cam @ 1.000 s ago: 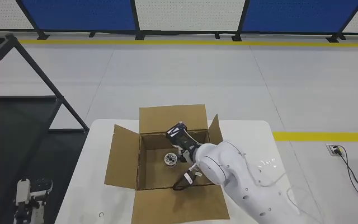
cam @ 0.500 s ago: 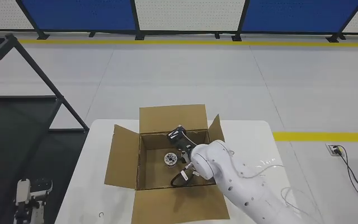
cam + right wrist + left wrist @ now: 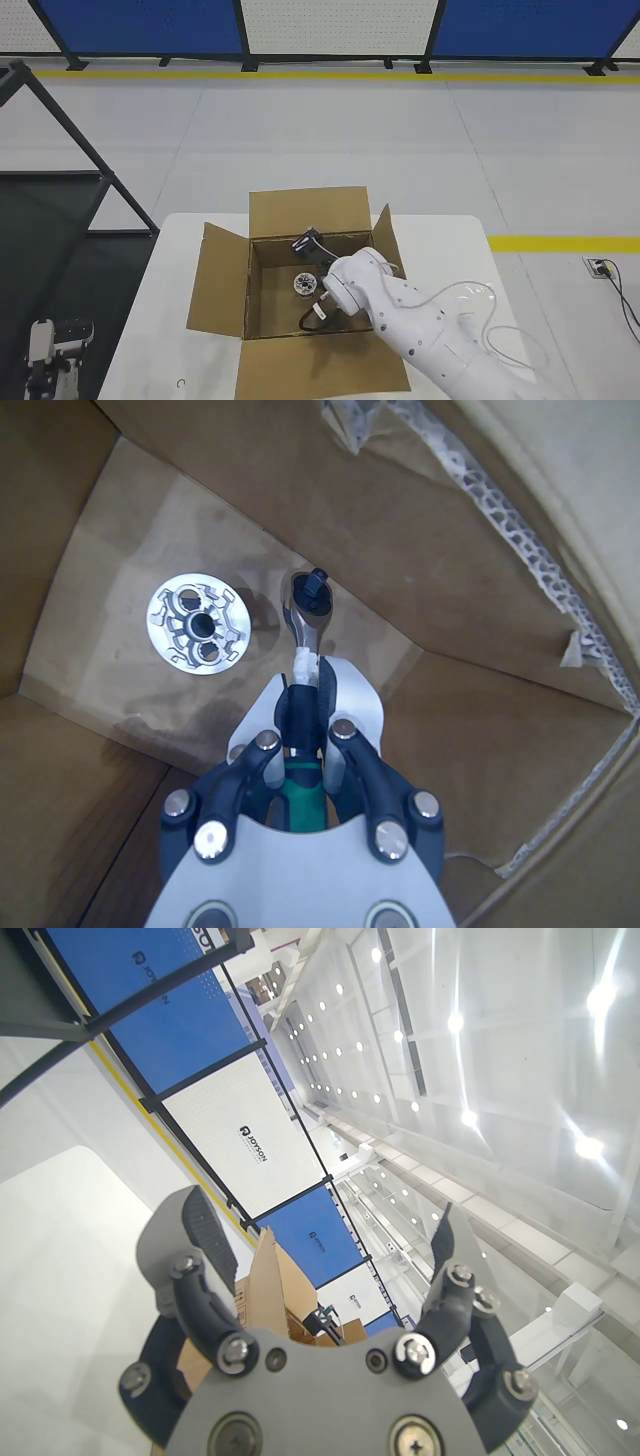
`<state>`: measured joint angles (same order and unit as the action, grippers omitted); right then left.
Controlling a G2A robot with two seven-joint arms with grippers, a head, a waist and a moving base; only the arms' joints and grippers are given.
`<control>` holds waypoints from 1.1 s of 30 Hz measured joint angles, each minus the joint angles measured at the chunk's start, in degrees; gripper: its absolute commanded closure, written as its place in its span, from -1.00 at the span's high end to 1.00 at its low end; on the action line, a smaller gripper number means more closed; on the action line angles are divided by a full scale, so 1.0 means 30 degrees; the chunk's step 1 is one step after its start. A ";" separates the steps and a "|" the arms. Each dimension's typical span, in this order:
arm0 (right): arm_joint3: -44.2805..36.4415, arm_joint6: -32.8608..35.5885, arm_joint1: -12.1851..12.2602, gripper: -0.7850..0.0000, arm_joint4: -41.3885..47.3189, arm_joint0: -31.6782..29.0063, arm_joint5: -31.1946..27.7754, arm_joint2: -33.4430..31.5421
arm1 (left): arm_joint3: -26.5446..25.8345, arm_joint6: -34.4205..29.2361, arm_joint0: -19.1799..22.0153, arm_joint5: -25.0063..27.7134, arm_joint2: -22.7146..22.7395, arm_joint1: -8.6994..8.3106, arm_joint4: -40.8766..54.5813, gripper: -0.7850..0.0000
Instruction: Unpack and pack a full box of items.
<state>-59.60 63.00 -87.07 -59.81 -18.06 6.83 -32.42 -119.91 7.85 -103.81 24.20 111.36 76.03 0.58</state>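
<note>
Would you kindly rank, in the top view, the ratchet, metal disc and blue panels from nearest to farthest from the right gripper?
1. ratchet: in the right gripper.
2. metal disc: beside it, on the box floor.
3. blue panels: far behind the box.

From high above we look down on the open brown cardboard box (image 3: 308, 210) on the white table (image 3: 160, 350). Our right wrist camera looks into it closely; the left faces the white ceiling (image 3: 500, 1078).

Logo wordmark on white panel (image 3: 235, 1143), blue panel (image 3: 310, 1233), handling marks on box (image 3: 280, 1278)
</note>
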 measured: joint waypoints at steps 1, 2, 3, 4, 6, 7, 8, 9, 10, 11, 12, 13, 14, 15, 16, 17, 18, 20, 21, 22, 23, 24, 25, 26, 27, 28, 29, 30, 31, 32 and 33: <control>0.0201 0.0075 -0.0101 -1.00 0.0023 0.0068 -0.0084 0.0076 | 0.0000 0.0000 0.0000 0.0000 0.0000 0.0000 0.0000 1.00; 0.0473 0.0170 -0.0224 -1.00 0.0022 0.0159 -0.0162 0.0166 | 0.0000 0.0000 0.0000 0.0000 0.0000 0.0000 0.0000 1.00; 0.0663 0.0236 -0.0313 -0.84 0.0011 0.0218 -0.0213 0.0227 | 0.0000 0.0000 0.0000 0.0000 0.0000 0.0000 0.0000 1.00; 0.0835 0.0287 -0.0399 -0.83 0.0026 0.0267 -0.0290 0.0272 | 0.0000 0.0000 0.0000 0.0000 0.0000 0.0000 0.0000 1.00; 0.1191 0.0370 -0.0571 -0.84 0.0145 0.0361 -0.0580 0.0314 | 0.0000 0.0000 0.0000 0.0000 0.0000 0.0000 0.0000 1.00; 0.1326 0.0373 -0.0632 -0.80 0.0163 0.0399 -0.0661 0.0313 | 0.0000 0.0000 0.0000 0.0000 0.0000 0.0000 0.0000 1.00; 0.1492 0.0373 -0.0704 -0.76 0.0168 0.0432 -0.0733 0.0302 | 0.0000 0.0000 0.0000 0.0000 0.0000 0.0000 0.0000 1.00; 0.1608 0.0386 -0.0752 -0.71 0.0168 0.0447 -0.0788 0.0289 | 0.0000 0.0000 0.0000 0.0000 0.0000 0.0000 0.0000 1.00; 0.1716 0.0404 -0.0795 -0.69 0.0166 0.0462 -0.0836 0.0267 | 0.0000 0.0000 0.0000 0.0000 0.0000 0.0000 0.0000 1.00; 0.1848 0.0439 -0.0845 -0.68 0.0164 0.0476 -0.0902 0.0229 | 0.0000 0.0000 0.0000 0.0000 0.0000 0.0000 0.0000 1.00; 0.1938 0.0459 -0.0878 -0.66 0.0160 0.0479 -0.0947 0.0194 | 0.0000 0.0000 0.0000 0.0000 0.0000 0.0000 0.0000 1.00; 0.2021 0.0461 -0.0906 -0.62 0.0149 0.0478 -0.0979 0.0153 | 0.0000 0.0000 0.0000 0.0000 0.0000 0.0000 0.0000 1.00; 0.2121 0.0453 -0.0938 -0.60 0.0136 0.0471 -0.1015 0.0088 | 0.0000 0.0000 0.0000 0.0000 0.0000 0.0000 0.0000 1.00; 0.2185 0.0435 -0.0956 -0.59 0.0128 0.0458 -0.1042 0.0031 | 0.0000 0.0000 0.0000 0.0000 0.0000 0.0000 0.0000 1.00; 0.2241 0.0414 -0.0970 -0.62 0.0115 0.0444 -0.1065 -0.0033 | 0.0000 0.0000 0.0000 0.0000 0.0000 0.0000 0.0000 1.00; 0.2288 0.0395 -0.0982 -0.71 0.0105 0.0422 -0.1089 -0.0131 | 0.0000 0.0000 0.0000 0.0000 0.0000 0.0000 0.0000 1.00; 0.2293 0.0377 -0.0986 -0.75 0.0107 0.0398 -0.1113 -0.0216 | 0.0000 0.0000 0.0000 0.0000 0.0000 0.0000 0.0000 1.00; 0.2192 0.0294 -0.0974 -0.69 0.0219 0.0300 -0.1289 -0.0466 | 0.0000 0.0000 0.0000 0.0000 0.0000 0.0000 0.0000 1.00; 0.2137 0.0291 -0.0954 -0.71 0.0220 0.0258 -0.1363 -0.0573 | 0.0000 0.0000 0.0000 0.0000 0.0000 0.0000 0.0000 1.00; 0.2071 0.0308 -0.0930 -0.91 0.0168 0.0215 -0.1394 -0.0670 | 0.0000 0.0000 0.0000 0.0000 0.0000 0.0000 0.0000 1.00; 0.1934 0.0327 -0.0894 -1.00 0.0080 0.0139 -0.1411 -0.0800 | 0.0000 0.0000 0.0000 0.0000 0.0000 0.0000 0.0000 1.00; 0.1788 0.0305 -0.0859 -1.00 0.0025 0.0061 -0.1423 -0.0915 | 0.0000 0.0000 0.0000 0.0000 0.0000 0.0000 0.0000 1.00; 0.1612 0.0275 -0.0816 -1.00 -0.0025 -0.0029 -0.1449 -0.1044 | 0.0000 0.0000 0.0000 0.0000 0.0000 0.0000 0.0000 1.00; 0.1321 0.0240 -0.0743 -1.00 -0.0060 -0.0175 -0.1504 -0.1247 | 0.0000 0.0000 0.0000 0.0000 0.0000 0.0000 0.0000 1.00; 0.1056 0.0219 -0.0675 -1.00 -0.0094 -0.0302 -0.1539 -0.1425 | 0.0000 0.0000 0.0000 0.0000 0.0000 0.0000 0.0000 1.00; 0.0735 0.0199 -0.0594 -1.00 -0.0139 -0.0449 -0.1567 -0.1625 | 0.0000 0.0000 0.0000 0.0000 0.0000 0.0000 0.0000 1.00; 0.0207 0.0181 -0.0467 -1.00 -0.0222 -0.0686 -0.1600 -0.1921 | 0.0000 0.0000 0.0000 0.0000 0.0000 0.0000 0.0000 1.00; -0.0285 0.0177 -0.0355 -1.00 -0.0318 -0.0900 -0.1618 -0.2165 | 0.0000 0.0000 0.0000 0.0000 0.0000 0.0000 0.0000 1.00; -0.0880 0.0178 -0.0228 -1.00 -0.0432 -0.1151 -0.1635 -0.2434 | 0.0000 0.0000 0.0000 0.0000 0.0000 0.0000 0.0000 1.00; -0.1850 0.0194 -0.0033 -1.00 -0.0587 -0.1563 -0.1680 -0.2848 | 0.0000 0.0000 0.0000 0.0000 0.0000 0.0000 0.0000 1.00; -0.2718 0.0220 0.0135 -1.00 -0.0689 -0.1936 -0.1731 -0.3218 | 0.0000 0.0000 0.0000 0.0000 0.0000 0.0000 0.0000 1.00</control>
<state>-67.76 63.65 -86.66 -61.88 -23.86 1.64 -42.08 -119.91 7.85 -103.81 24.20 111.36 76.03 0.58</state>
